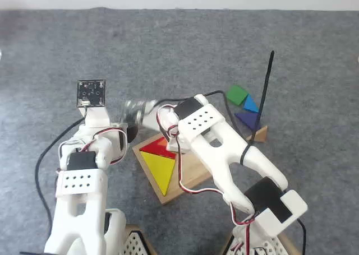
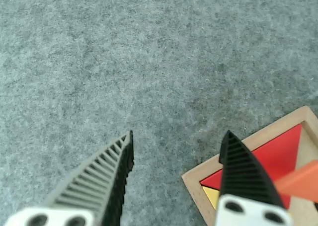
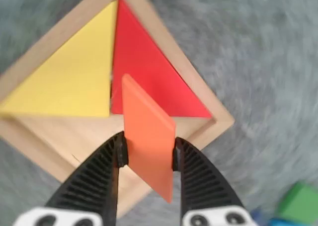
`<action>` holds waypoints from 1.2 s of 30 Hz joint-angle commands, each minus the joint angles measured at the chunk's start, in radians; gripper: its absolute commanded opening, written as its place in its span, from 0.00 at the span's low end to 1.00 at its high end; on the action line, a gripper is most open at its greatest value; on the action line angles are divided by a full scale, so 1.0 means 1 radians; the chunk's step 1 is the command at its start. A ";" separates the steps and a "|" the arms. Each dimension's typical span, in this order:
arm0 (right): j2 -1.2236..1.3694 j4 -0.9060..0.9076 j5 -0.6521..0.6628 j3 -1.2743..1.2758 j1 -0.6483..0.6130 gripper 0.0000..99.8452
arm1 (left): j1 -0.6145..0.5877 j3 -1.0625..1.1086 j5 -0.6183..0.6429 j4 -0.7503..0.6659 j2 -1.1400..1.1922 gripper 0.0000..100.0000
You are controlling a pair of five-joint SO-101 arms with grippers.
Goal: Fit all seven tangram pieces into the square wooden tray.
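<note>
The square wooden tray point(image 1: 188, 174) lies between the arms, holding a red triangle point(image 1: 154, 148) and a yellow triangle point(image 1: 160, 168) side by side. My right gripper point(image 3: 149, 141) is shut on an orange parallelogram piece point(image 3: 147, 136) and holds it tilted just above the tray point(image 3: 54, 141), over the red triangle point(image 3: 149, 82) and beside the yellow triangle point(image 3: 69, 82). My left gripper point(image 2: 179, 136) is open with nothing in it, over bare carpet just off the tray's corner point(image 2: 196, 184). In the high view it hovers by the tray's far left corner point(image 1: 134, 116).
Green point(image 1: 236, 94), blue point(image 1: 251, 105) and purple point(image 1: 247, 119) pieces lie together on the grey carpet beyond the tray's far right corner. A thin black cable of my right arm sticks up near them. Open carpet stretches to the far left.
</note>
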 commanded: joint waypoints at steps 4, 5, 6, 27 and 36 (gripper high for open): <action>-0.045 -0.002 -0.721 -0.026 0.035 0.01 | -0.002 -0.005 0.005 -0.015 -0.026 0.27; -0.045 -0.002 -0.799 -0.023 0.044 0.01 | -0.002 -0.005 0.005 -0.015 -0.026 0.27; -0.045 -0.002 -0.872 -0.020 0.056 0.01 | -0.002 -0.005 0.005 -0.015 -0.026 0.27; -0.045 -0.013 -1.246 0.075 0.104 0.01 | -0.002 -0.005 0.005 -0.015 -0.026 0.27; -0.044 -0.054 -1.246 0.117 0.067 0.01 | -0.002 -0.005 0.005 -0.015 -0.026 0.27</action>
